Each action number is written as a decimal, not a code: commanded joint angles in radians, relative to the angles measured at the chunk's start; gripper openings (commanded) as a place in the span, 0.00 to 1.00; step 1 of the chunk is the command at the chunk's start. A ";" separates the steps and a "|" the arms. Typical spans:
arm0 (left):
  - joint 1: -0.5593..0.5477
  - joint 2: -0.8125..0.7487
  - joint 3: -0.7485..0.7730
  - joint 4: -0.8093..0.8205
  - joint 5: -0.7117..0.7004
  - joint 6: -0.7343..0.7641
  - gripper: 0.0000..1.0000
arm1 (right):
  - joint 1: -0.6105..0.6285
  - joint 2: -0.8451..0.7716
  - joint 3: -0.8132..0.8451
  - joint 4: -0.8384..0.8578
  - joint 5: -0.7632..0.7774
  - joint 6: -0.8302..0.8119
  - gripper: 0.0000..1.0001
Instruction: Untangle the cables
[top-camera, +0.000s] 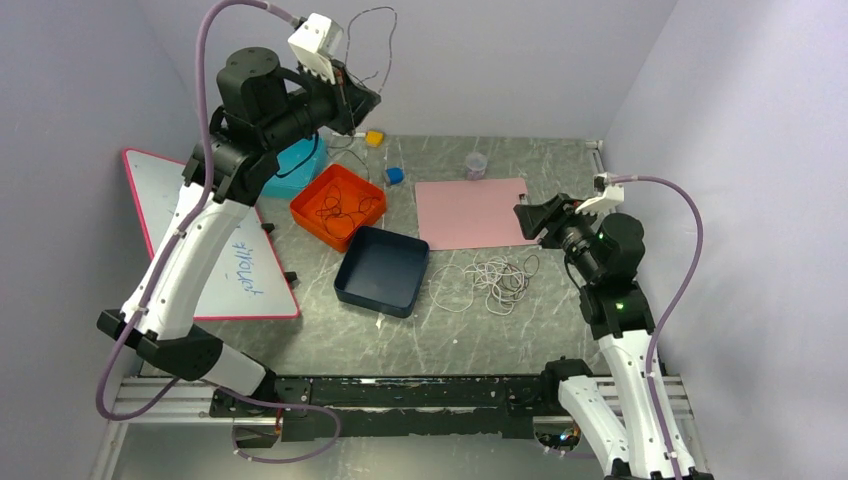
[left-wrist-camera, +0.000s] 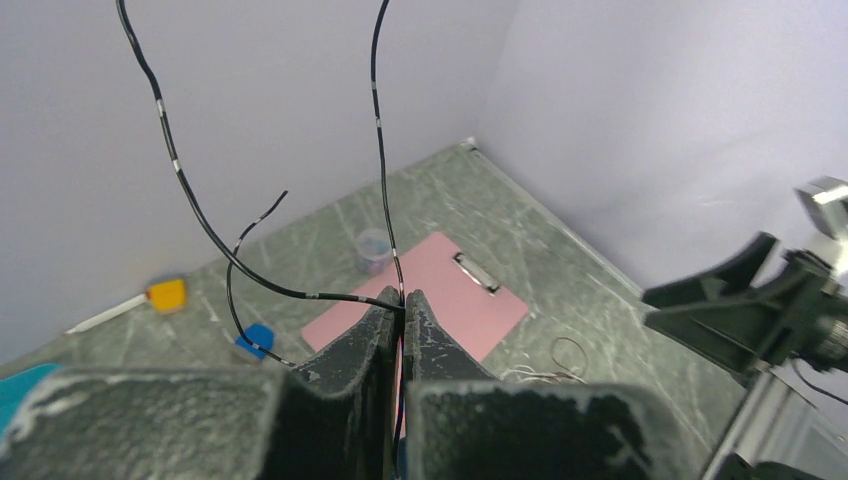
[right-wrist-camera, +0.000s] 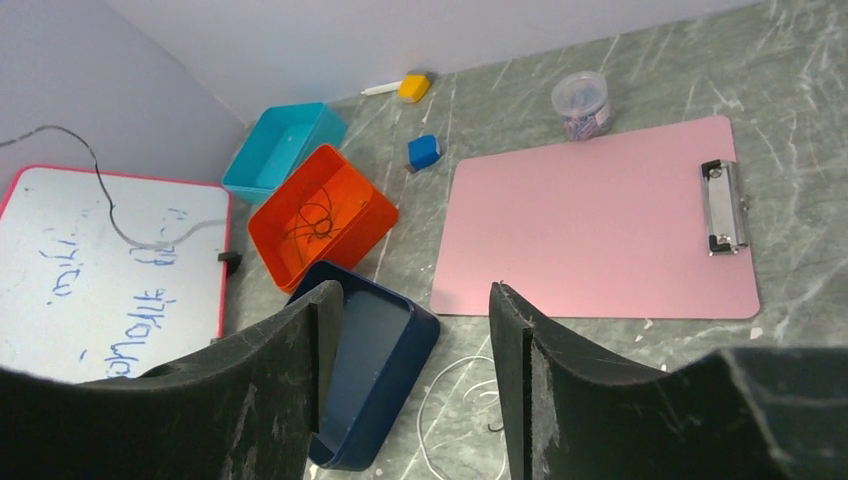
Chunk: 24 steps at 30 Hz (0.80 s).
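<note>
My left gripper (top-camera: 345, 95) is raised high above the back of the table and is shut on a thin black cable (top-camera: 378, 45). In the left wrist view the jaws (left-wrist-camera: 403, 297) pinch that cable (left-wrist-camera: 380, 150), and two strands of it rise out of the top of the view. A loose tangle of white cables (top-camera: 495, 278) lies on the table in front of the pink clipboard. More dark cables (top-camera: 335, 212) lie coiled in the orange tray (top-camera: 296, 208). My right gripper (top-camera: 530, 218) is open and empty, above the clipboard's right edge; its wrist view (right-wrist-camera: 415, 290) shows white cable (right-wrist-camera: 440, 400) below.
A navy tray (top-camera: 375, 300) stands left of the white tangle. A teal tray (top-camera: 290, 180) stands behind the orange one. The pink clipboard (top-camera: 472, 212), a small jar (top-camera: 476, 164), a blue block (top-camera: 395, 176), a yellow block (top-camera: 374, 138) and a whiteboard (top-camera: 215, 250) also lie on the table.
</note>
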 joint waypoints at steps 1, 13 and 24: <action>0.049 0.034 0.065 -0.030 -0.064 0.034 0.07 | 0.003 -0.027 -0.016 -0.016 0.035 -0.019 0.61; 0.221 0.155 0.176 0.032 -0.080 0.054 0.07 | 0.002 -0.020 -0.022 -0.033 0.073 -0.037 0.73; 0.409 0.309 0.232 0.130 0.001 0.055 0.07 | 0.002 -0.004 -0.048 -0.025 0.047 -0.027 0.74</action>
